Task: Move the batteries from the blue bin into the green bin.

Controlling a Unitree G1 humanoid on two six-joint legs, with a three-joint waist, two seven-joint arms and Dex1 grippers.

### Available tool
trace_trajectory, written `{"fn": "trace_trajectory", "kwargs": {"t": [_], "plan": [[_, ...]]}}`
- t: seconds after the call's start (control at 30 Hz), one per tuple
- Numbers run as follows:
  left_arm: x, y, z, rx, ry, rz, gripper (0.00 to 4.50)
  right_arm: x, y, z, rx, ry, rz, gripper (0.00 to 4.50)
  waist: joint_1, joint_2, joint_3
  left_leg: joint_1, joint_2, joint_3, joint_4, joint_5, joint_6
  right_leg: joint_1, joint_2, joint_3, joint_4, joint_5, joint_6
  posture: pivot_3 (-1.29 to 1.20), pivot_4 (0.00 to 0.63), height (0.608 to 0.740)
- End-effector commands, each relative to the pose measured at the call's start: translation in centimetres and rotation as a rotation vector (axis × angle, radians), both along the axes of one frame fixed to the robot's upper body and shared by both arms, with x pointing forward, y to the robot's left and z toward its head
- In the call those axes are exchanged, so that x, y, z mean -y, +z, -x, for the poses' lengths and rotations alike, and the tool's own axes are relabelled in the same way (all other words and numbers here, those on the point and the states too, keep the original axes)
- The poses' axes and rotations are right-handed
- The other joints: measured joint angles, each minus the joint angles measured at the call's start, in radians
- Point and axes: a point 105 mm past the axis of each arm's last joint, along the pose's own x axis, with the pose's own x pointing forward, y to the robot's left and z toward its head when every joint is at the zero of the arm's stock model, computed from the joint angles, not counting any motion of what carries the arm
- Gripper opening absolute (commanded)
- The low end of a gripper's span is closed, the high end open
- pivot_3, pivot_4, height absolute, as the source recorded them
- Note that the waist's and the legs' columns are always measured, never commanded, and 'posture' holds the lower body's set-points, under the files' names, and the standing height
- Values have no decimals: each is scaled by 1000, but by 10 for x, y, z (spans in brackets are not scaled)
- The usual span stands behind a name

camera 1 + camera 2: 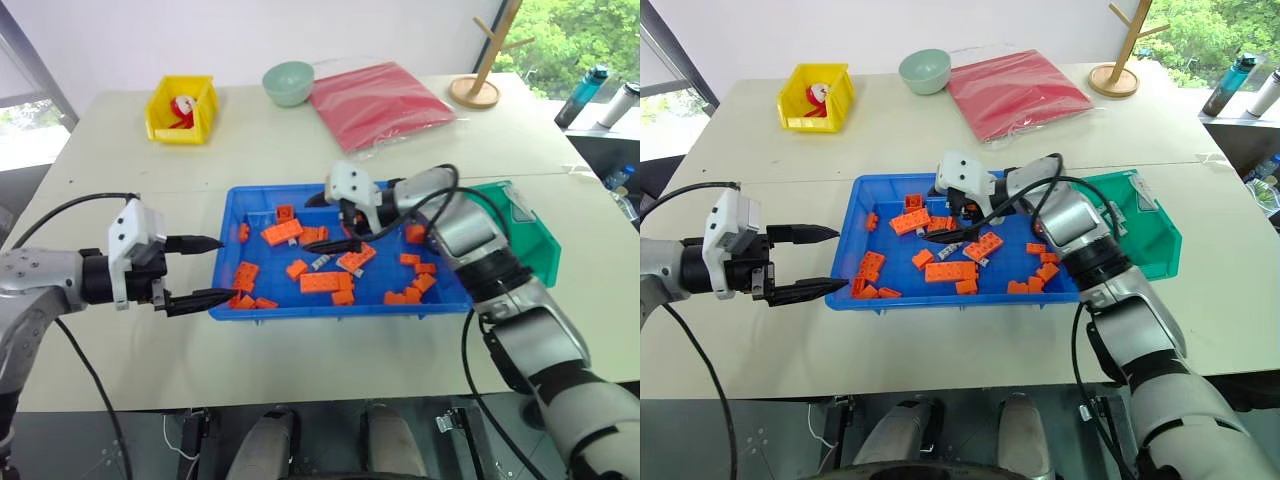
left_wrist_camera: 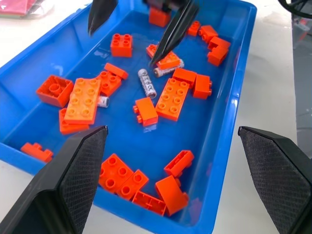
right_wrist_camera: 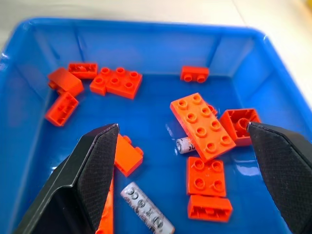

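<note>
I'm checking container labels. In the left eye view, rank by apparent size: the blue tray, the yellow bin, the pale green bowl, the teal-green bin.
1. Shallow blue plastic tray
2. Teal-green plastic bin, partly hidden by the right arm
3. Yellow plastic bin
4. Pale green bowl

The last two sit farther away, so their ranking is unsure.

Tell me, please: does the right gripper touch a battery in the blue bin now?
Apart. In the right wrist view, the right gripper is open and the battery lies on the blue bin floor between its fingers, touching neither.

left claw (image 1: 205, 270) spread wide, level | right claw (image 1: 345, 228) spread wide, angled down
</note>
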Motion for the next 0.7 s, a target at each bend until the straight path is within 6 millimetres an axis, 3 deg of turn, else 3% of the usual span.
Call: {"fn": "trace_trajectory", "kwargs": {"t": [0.03,0.3,0.7], "plan": [[3,6,4,45,-3,-7,4500,-12,2,-11,19,-2,7,4332,-3,0,0,0,0,0,0,0,0,0,0,0,0,0,0,0,150,717],[5,4,8,45,22,0,4500,-22,-17,-33,-27,-101,25,4332,-5,0,0,0,0,0,-1,0,0,-1,0,0,1,0,0,0,150,717],[3,1,10,45,36,-16,4500,-30,-26,-36,-137,-149,-46,4332,-13,0,0,0,0,0,0,0,-1,-4,0,0,10,0,0,0,150,717]]}}
